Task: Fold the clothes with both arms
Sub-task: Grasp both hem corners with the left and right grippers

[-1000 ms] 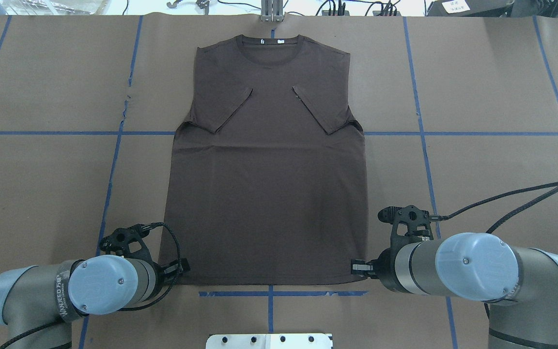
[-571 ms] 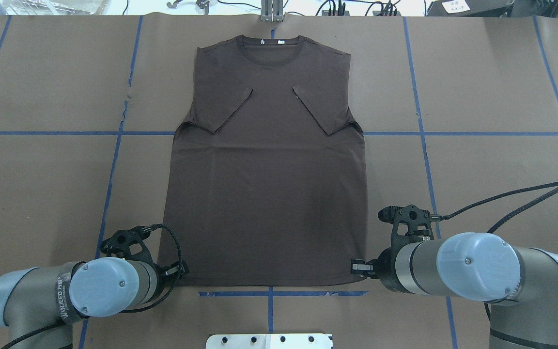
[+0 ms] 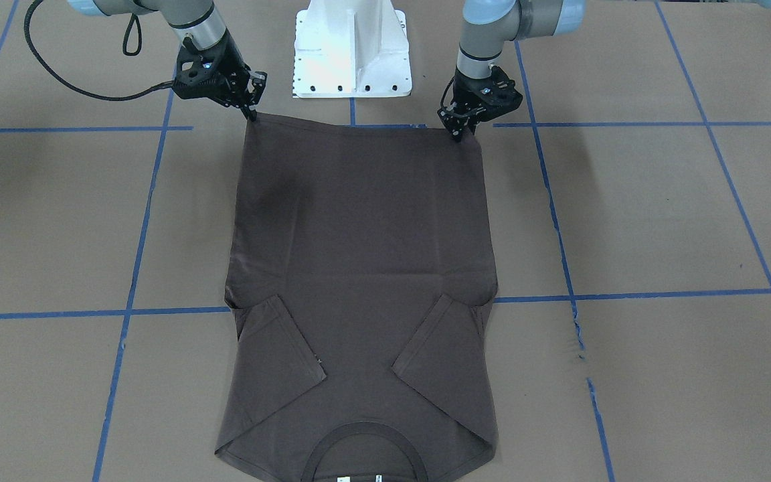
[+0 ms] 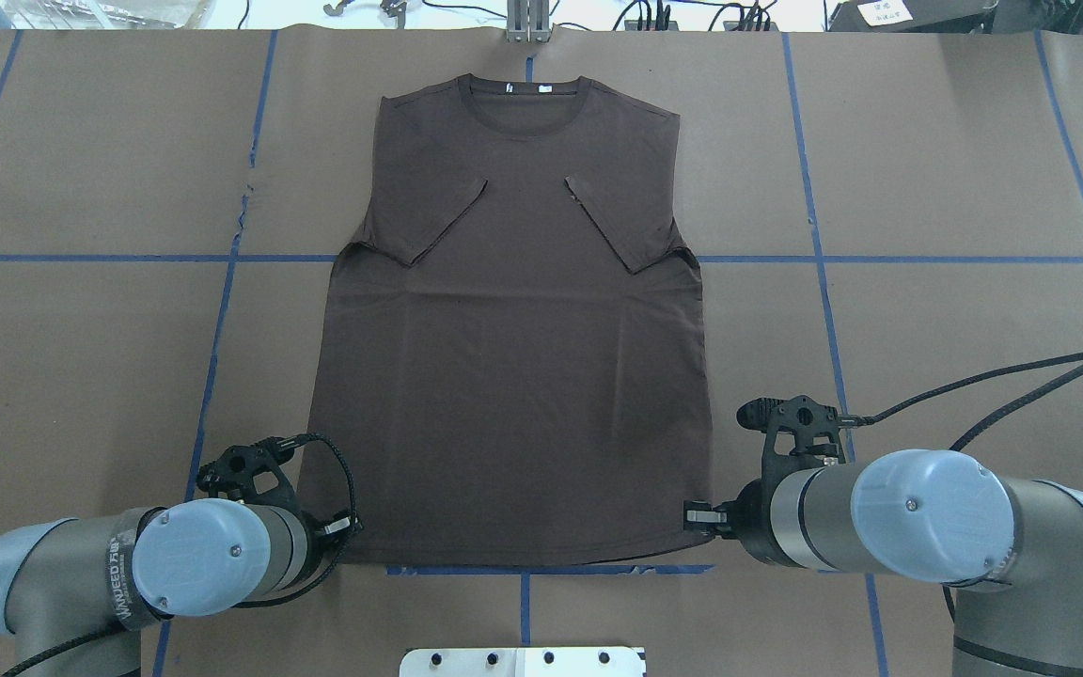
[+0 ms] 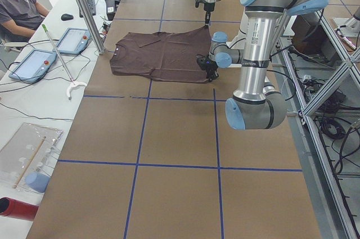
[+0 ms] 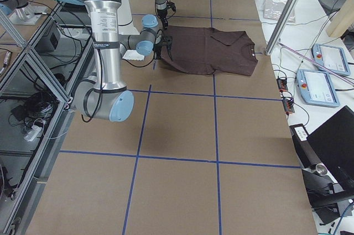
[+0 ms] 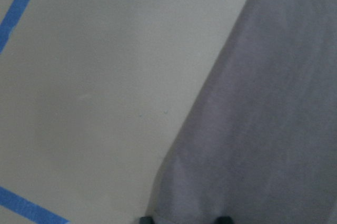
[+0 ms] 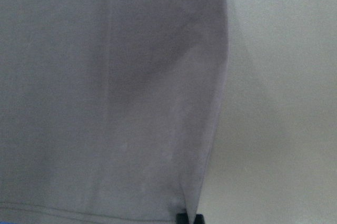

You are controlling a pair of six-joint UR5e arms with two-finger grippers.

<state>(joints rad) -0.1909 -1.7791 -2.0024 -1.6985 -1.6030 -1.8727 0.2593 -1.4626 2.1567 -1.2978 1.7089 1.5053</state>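
Now at the near edge, the right gripper (image 4: pixel 695 515) pinches a bottom corner of the T-shirt (image 4: pixel 513 376), clamped on cloth alone, and the left gripper is still closing at the other. In the wrist view the left's tips sit a little apart, fabric between them. Between the claws runs the hem (image 4: pixel 523 555). Ahead of them the body lies flat on the table (image 4: pixel 927 329), with the sleeves (image 4: pixel 433 221) folded inward and the collar (image 4: pixel 527 94) farthest off. The bottom-to-top fold appears to be starting. Next, both claws would need to rise together and carry the hem forward toward the collar, level and taut.
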